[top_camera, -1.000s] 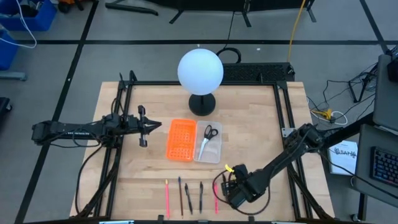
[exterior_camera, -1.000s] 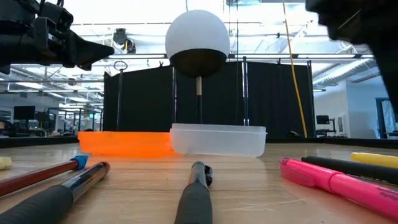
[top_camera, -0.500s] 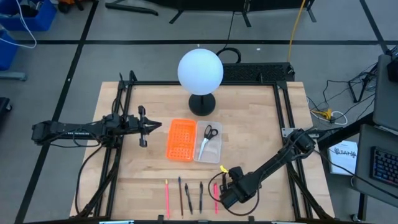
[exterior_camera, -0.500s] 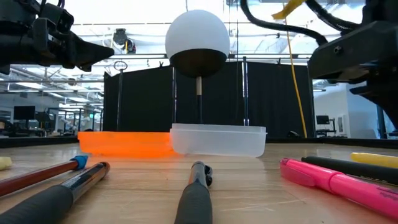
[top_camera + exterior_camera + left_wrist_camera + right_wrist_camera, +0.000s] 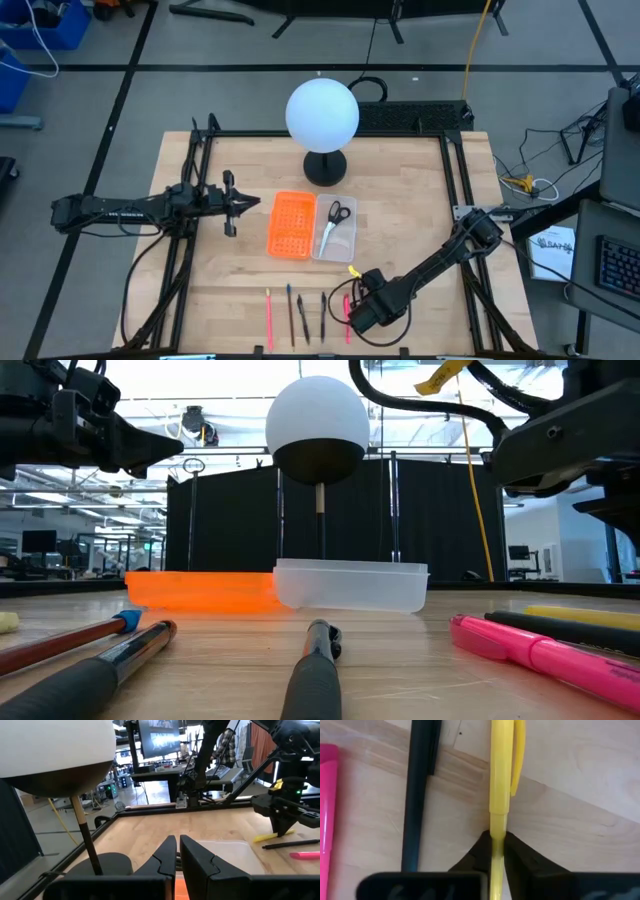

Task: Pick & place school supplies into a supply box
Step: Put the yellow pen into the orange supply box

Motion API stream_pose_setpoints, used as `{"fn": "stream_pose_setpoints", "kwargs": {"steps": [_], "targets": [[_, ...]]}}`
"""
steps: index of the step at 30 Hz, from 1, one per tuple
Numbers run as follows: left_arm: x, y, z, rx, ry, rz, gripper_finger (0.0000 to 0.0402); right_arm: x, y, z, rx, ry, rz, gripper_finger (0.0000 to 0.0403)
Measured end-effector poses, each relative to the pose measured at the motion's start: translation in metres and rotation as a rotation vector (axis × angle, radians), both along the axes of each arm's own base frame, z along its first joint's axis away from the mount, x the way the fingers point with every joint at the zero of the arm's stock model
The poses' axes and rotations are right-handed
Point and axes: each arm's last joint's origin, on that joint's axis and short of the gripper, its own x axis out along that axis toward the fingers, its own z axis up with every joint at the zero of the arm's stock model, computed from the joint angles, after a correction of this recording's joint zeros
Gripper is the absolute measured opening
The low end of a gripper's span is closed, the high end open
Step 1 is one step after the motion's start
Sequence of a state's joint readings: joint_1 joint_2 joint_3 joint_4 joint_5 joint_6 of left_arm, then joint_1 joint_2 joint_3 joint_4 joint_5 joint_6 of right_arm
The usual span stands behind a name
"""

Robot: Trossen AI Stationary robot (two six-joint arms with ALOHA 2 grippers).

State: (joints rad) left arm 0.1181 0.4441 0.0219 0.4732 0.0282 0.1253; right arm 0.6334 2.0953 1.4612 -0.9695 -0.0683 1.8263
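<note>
Right arm: I have it stretched low from the table's right edge toward the front centre, wrist tipped down, right gripper (image 5: 360,314) just above the table with its fingers (image 5: 481,851) closed on a yellow pen (image 5: 500,780).

Left arm: level over the table's left side, left gripper (image 5: 254,203) pointing inward, fingers (image 5: 167,853) nearly together, holding nothing.

scissors (image 5: 334,222) in supply box (image 5: 312,228), pens (image 5: 300,318) in front

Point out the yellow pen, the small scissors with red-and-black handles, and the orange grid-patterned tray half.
yellow pen (image 5: 500,780): right wrist view, mid-barrel beside its clip.
small scissors (image 5: 331,225): high view, near the blades' pivot.
orange grid-patterned tray half (image 5: 291,224): high view, middle of its grid floor.
</note>
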Motion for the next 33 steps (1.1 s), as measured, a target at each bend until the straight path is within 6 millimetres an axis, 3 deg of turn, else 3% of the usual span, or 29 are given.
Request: {"fn": "stream_pose_setpoints", "kwargs": {"steps": [4, 8, 14, 20, 22, 27, 33], "targets": [[0.0, 0.0, 0.0, 0.0, 0.0, 0.0, 0.0033, 0.0, -0.003, 0.004, 0.005, 0.012, -0.01, 0.0028], [0.0, 0.0, 0.0, 0.0, 0.0, 0.001, 0.0033, -0.004, -0.006, 0.024, 0.006, -0.034, -0.022, 0.002], [0.0, 0.0, 0.0, 0.0, -0.002, 0.001, 0.0033, -0.013, -0.02, 0.089, -0.032, -0.289, -0.107, 0.0019], [0.0, 0.0, 0.0, 0.0, -0.002, 0.001, 0.0033, -0.013, -0.05, 0.133, -0.149, -0.55, -0.169, 0.0019], [0.0, 0.0, 0.0, -0.002, -0.002, 0.001, 0.0033, -0.007, -0.064, 0.14, -0.181, -0.603, -0.171, 0.0019], [0.0, 0.0, 0.0, -0.008, -0.003, 0.001, 0.0033, 0.03, -0.103, 0.152, -0.197, -0.78, -0.135, 0.0019], [0.0, 0.0, 0.0, -0.001, -0.002, 0.003, 0.0033, 0.064, -0.15, 0.146, -0.269, -0.849, -0.103, 0.0019]]}}
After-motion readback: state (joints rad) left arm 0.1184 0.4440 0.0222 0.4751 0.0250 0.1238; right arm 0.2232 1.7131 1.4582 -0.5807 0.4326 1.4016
